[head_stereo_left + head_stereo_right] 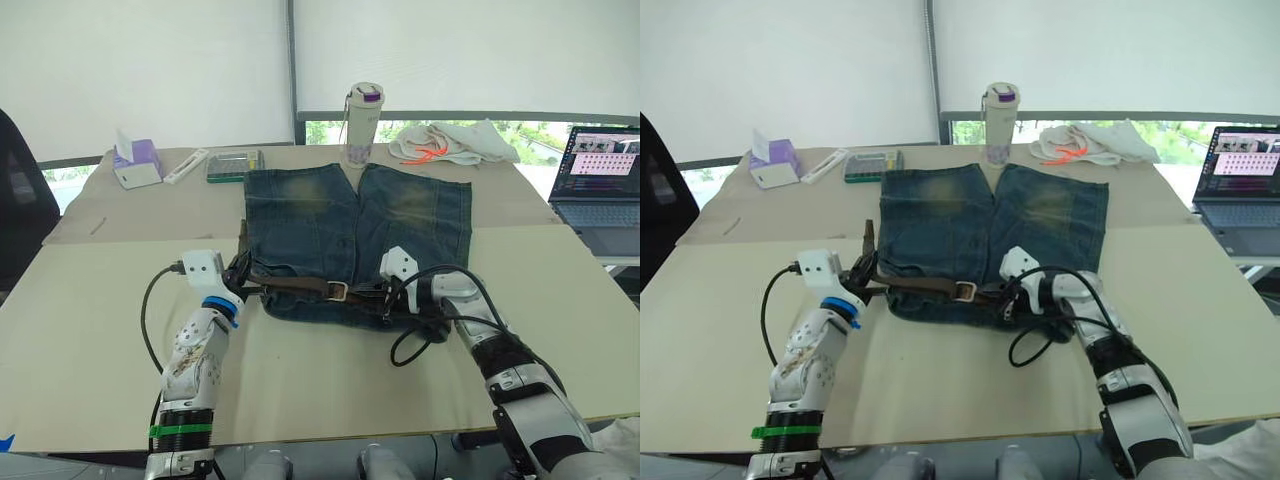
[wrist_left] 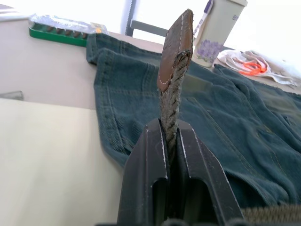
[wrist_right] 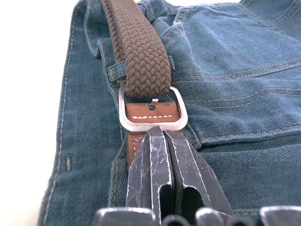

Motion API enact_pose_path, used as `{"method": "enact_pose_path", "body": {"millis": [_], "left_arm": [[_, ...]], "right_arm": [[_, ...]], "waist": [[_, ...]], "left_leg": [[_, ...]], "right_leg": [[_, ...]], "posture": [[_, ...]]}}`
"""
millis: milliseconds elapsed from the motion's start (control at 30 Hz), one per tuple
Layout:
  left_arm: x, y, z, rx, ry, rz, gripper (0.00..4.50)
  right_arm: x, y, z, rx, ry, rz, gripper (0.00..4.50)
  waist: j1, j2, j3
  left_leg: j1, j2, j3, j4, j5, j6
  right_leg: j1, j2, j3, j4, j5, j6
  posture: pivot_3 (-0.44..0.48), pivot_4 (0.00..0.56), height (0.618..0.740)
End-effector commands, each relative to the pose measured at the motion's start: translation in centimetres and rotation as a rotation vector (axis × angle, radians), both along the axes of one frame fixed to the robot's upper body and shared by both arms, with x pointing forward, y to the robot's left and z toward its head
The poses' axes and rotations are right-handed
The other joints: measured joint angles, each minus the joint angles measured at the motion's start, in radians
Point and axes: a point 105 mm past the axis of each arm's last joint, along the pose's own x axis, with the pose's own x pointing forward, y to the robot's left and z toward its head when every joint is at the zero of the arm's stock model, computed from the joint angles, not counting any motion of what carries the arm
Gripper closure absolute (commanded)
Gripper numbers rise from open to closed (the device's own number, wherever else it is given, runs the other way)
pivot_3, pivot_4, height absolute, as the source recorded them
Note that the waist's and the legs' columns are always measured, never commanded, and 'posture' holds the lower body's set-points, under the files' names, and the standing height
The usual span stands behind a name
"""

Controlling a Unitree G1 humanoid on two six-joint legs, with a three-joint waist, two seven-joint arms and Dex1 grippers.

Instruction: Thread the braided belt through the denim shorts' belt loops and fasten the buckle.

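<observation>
the table (image 1: 100, 330) carries the denim shorts (image 1: 400, 215), which lie flat with the waistband toward the robot and the two legs pointing away, beyond both claws. the braided belt (image 1: 300, 284) runs along that waistband between the claws, passing under one of the belt loops (image 3: 114, 71) just beyond the right claw's tips. the left gripper (image 2: 170, 141) sits at the waistband's left corner and is clenched on the belt's tail; the braid rises upright out of its two fingers and ends in a brown leather tip above them. the right gripper (image 3: 163, 141) rests on the waistband right of the middle, its fingers pressed together with their tips on the leather tab just behind the buckle (image 3: 153, 113); whether they pinch the tab or merely press on it cannot be told. the braided strap passes through the silver frame and continues away from that claw. far beyond the claws, past the shorts' legs, stands a bottle (image 1: 363, 122), with a white cloth (image 1: 455, 143) to its right and a tissue box (image 1: 136, 163) well off to the left.
</observation>
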Motion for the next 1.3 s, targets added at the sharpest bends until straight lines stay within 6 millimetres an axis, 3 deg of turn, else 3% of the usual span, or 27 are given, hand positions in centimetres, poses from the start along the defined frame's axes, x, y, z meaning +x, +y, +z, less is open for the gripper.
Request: {"method": "enact_pose_path", "body": {"millis": [33, 200, 333, 500, 867, 1300], "left_arm": [[-0.1, -0.2, 0.9, 0.014, -0.045, -0.009, 4.5], [-0.2, -0.3, 0.8, 0.02, -0.042, -0.007, 4.5], [-0.2, -0.1, 0.6, 0.024, -0.041, -0.001, 4.5], [-0.3, -0.1, 0.4, 0.027, -0.038, -0.002, 4.5], [-0.1, -0.3, 0.3, 0.02, -0.04, -0.007, 4.5], [-0.3, -0.2, 0.2, 0.021, -0.038, 0.0, 4.5]], "right_arm": [[0.2, 1.3, 1.1, 0.011, -0.042, 0.045, 4.46], [-0.2, 2.6, 2.3, 0.041, -0.06, 0.109, 4.46], [0.1, 2.2, 3.4, 0.037, -0.08, 0.106, 4.46], [0.4, 1.0, 2.3, -0.041, -0.083, 0.069, 4.46], [0.7, 2.3, 3.4, -0.003, -0.105, 0.08, 4.46], [0.8, 2.7, 2.7, -0.002, -0.084, 0.077, 4.46]], "waist": [[-0.001, 0.0, 0.0], [-0.003, 0.0, 0.0], [0.001, 0.0, 0.0], [0.017, 0.0, 0.0], [0.019, 0.0, 0.0], [0.02, 0.0, 0.0]], "left_leg": [[0.0, 0.0, 0.0, 0.0, 0.0, 0.0], [0.0, 0.0, 0.0, 0.0, 0.0, 0.0], [-0.001, 0.0, -0.001, 0.0, 0.0, 0.0], [-0.001, -0.001, -0.001, 0.001, 0.0, 0.0], [-0.001, -0.002, 0.0, 0.0, 0.0, 0.0], [-0.002, -0.002, -0.001, 0.0, 0.0, 0.0]], "right_leg": [[0.0, 0.0, 0.0, 0.0, 0.0, 0.0], [0.0, 0.0, 0.0, 0.0, 0.0, 0.0], [-0.001, -0.002, 0.0, 0.0, 0.0, 0.0], [-0.001, -0.002, 0.0, 0.0, 0.0, 0.0], [-0.001, -0.002, 0.0, 0.0, 0.0, 0.0], [-0.001, -0.002, 0.0, 0.0, 0.0, 0.0]], "posture": [[0.0, 0.15, 0.74], [0.0, 0.15, 0.74], [0.0, 0.15, 0.74], [0.0, 0.15, 0.74], [0.0, 0.15, 0.74], [0.0, 0.15, 0.74]]}}
